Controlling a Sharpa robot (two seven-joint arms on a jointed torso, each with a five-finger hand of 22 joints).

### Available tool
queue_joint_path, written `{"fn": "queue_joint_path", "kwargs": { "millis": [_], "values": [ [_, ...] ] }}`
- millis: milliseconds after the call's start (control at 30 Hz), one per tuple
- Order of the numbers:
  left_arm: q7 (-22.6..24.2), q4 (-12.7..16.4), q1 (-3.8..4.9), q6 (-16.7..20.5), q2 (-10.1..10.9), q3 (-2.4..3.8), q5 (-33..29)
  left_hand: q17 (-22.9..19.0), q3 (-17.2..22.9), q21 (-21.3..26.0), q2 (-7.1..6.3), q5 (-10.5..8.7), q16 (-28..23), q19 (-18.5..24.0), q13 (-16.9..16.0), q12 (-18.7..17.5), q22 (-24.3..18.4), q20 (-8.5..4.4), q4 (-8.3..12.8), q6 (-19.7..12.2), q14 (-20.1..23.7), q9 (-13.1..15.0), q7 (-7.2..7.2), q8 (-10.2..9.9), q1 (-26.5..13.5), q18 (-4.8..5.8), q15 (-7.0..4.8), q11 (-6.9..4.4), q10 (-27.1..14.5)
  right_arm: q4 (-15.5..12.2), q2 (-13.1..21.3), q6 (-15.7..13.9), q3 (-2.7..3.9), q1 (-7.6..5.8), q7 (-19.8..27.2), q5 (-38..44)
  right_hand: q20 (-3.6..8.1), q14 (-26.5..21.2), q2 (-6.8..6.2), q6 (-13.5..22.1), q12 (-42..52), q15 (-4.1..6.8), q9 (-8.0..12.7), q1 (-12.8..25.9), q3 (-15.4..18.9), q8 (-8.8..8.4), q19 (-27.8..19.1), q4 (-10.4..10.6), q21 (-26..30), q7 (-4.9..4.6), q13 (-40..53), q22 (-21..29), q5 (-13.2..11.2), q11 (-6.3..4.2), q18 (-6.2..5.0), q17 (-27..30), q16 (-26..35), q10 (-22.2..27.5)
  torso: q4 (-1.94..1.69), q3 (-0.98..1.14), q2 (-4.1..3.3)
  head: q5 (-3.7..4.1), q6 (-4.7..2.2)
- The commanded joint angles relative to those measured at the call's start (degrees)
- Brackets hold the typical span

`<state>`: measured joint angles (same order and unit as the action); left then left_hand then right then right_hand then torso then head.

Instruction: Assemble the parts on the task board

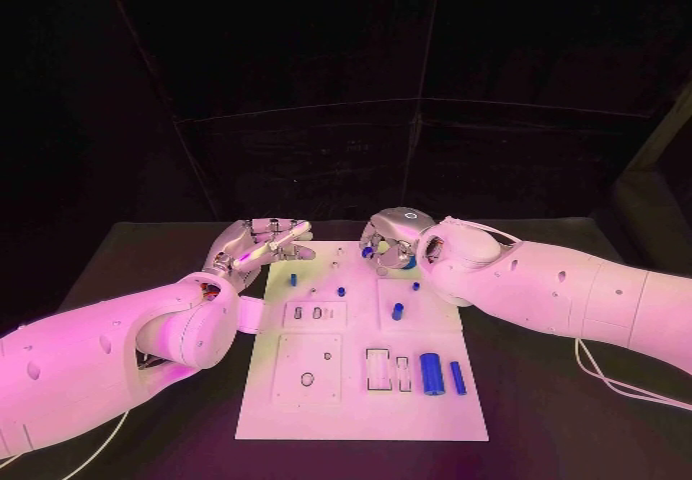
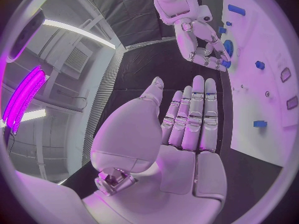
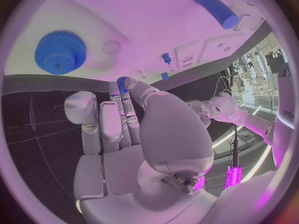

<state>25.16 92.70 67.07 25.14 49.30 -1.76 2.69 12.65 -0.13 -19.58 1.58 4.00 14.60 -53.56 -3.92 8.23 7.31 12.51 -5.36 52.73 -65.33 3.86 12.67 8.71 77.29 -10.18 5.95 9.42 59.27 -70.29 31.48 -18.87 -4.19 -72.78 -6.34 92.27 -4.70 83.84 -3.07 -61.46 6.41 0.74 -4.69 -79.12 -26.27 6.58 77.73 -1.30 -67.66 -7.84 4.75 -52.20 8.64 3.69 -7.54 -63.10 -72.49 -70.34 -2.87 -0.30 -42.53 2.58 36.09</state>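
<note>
Pinching a small blue gear (image 3: 122, 80) at its fingertips, the right robot hand (image 1: 392, 240) is held over the far end of the task board (image 1: 361, 400), presumably for seating near the larger blue gear (image 3: 60, 52). The left robot hand (image 1: 257, 245) is kept flat, fingers extended and empty, beside the board's far left corner on the table (image 1: 159, 250).

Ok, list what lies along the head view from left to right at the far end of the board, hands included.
Left hand → small blue part on the task board → blue part → right hand, with a blue piece at its fingertips.
</note>
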Motion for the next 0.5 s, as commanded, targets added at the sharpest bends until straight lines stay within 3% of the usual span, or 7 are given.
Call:
{"fn": "queue_joint_path", "kwargs": {
  "millis": [33,367,500],
  "values": [
    [0.1,0.0,0.10,-0.9,-0.2,0.05,0.4,0.1,0.0,-0.2,0.56,-0.02,0.2,-0.5,0.1,-0.1,0.0,0.02,0.0,0.0,-0.2,-0.1,0.36,-0.4,-0.2,-0.32,0.22,0.08,0.3,1.6,-1.4,-3.7,0.05,-0.15,0.3,-1.1,-0.21,2.2,-0.40,0.3,-0.3,0.13,0.0,0.4,-0.3,-0.42,0.2,0.1,-0.4,-0.35,-0.1,-0.1,-0.1,0.32,0.88,-0.1,-0.2,0.2,-0.22,-0.04,-0.08,0.11,-0.09],
    [0.1,-0.3,0.14,-1.1,-0.6,0.05,0.4,0.1,0.1,-0.2,0.59,-0.02,0.1,-0.5,0.1,-0.2,-0.1,0.03,0.1,-0.1,-0.1,-0.1,0.37,-0.4,-0.2,-0.31,0.24,0.10,0.3,7.0,-6.3,-3.1,0.07,-0.15,0.2,-1.4,-0.41,2.1,-1.01,1.0,-1.0,-0.10,0.2,1.0,-0.5,-1.02,-0.1,0.4,-0.7,-0.59,-0.2,-0.3,-0.2,0.60,0.88,-0.1,-0.4,0.9,-0.16,0.05,-0.12,-0.22,0.02],
    [0.0,-0.1,0.44,-1.2,-0.5,0.05,0.4,0.1,0.1,-0.2,0.59,-0.02,0.1,-0.5,0.1,-0.2,-0.1,0.03,0.1,-0.1,-0.1,-0.1,0.37,-0.4,-0.2,-0.31,0.24,0.10,0.3,8.6,-7.6,-2.0,0.08,-0.16,0.1,-1.4,-0.46,2.1,-1.11,1.1,-1.1,-0.14,0.3,1.1,-0.5,-1.12,-0.2,0.4,-0.8,-0.61,-0.2,-0.4,-0.2,0.66,0.89,-0.1,-0.5,1.1,-0.13,-0.14,-0.32,-0.45,-0.16]
  ]
}}
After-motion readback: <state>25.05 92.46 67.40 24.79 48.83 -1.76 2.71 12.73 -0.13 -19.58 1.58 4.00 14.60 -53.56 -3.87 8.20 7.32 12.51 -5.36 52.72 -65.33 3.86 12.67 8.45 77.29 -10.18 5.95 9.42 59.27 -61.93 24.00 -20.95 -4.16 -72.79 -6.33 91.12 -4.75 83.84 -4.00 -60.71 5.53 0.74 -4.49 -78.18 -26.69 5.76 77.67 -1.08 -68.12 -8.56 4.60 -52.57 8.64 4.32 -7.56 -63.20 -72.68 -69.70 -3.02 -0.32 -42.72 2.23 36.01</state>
